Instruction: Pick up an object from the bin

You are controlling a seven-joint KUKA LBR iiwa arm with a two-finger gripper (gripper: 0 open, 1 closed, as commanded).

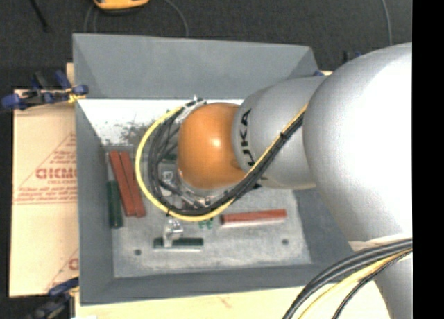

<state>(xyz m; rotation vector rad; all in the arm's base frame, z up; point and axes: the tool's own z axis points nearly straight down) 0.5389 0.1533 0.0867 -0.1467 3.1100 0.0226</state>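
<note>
Seen from above: one grey metal bin in the middle of the frame, with one silver arm reaching in from the right and covering much of the bin's right half. At the arm's wrist, one round orange cover, ringed on its left by one yellow cable and some black ones. Below the cover, at lower centre-left of the bin floor, the pincer, low over the floor; released or clenched, not to be made out here. Just under it in the frame, nearest of all: one dark green stick, lying level, left to right; touching the pincer or just short of it, hard to say. Sticks on the floor, counted: five, three red and two green. Two red sticks side by side at the left of the floor, running top to bottom, with the second green stick just left of them. One more red stick lying level at lower centre-right, close under the arm. Also two small dark specks near the floor's lower edge, well apart, and a scatter of dark crumbs at the floor's upper left.
</note>
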